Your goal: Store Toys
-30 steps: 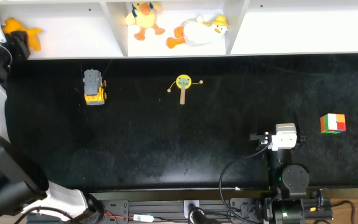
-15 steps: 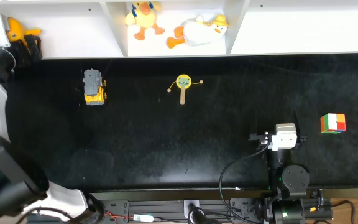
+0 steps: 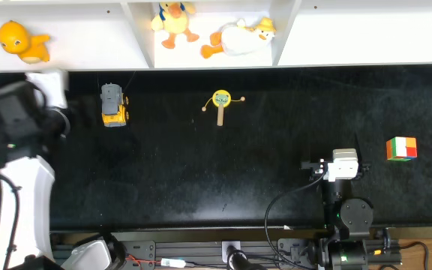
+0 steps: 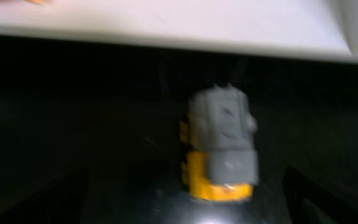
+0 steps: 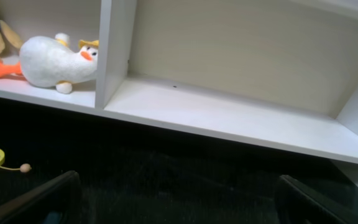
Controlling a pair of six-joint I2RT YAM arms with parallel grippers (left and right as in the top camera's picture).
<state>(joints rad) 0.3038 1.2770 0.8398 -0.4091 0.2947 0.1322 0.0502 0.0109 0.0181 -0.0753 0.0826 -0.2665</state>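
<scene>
Since the duck point(image 3: 23, 41) lies in the left bay of the shelf point(image 3: 351, 52), we judge that toy stored and the truck point(image 3: 113, 105) the step in hand. The left hand point(image 4: 185, 208) hangs near the truck, fingers spread wide w/ nothing between them. The truck stands on the desk point(image 3: 201, 172) near the shelf's front edge, grey on top, yellow beneath, roughly centred ahead of the hand. The right hand point(image 5: 185, 208) is spread and bare too, raised at the desk's right side, facing the right bay.

Next move, as we read it: bring the left hand over the truck, set the fingers across its narrow sides, close, lift enough to clear the shelf lip, then put it in a bay. A truck will prob. roll if 1 finger lands first, so a square approach matters. That leaves 2 toys on the desk: the rattle point(image 3: 220, 101) near the middle, approx. below the mid bay, and the cube point(image 3: 401, 148) far right, close to the right arm, so likely that arm's job. The mid bay holds a yellow plush point(image 3: 175, 21) and a white plush point(image 3: 238, 37), side by side.

The desk top is black and matte w/ faint specks. The shelf is white w/ upright dividers. Along the desk's near edge run a rail point(image 3: 201, 247) and loose cables point(image 3: 272, 210) by the arm bases.
</scene>
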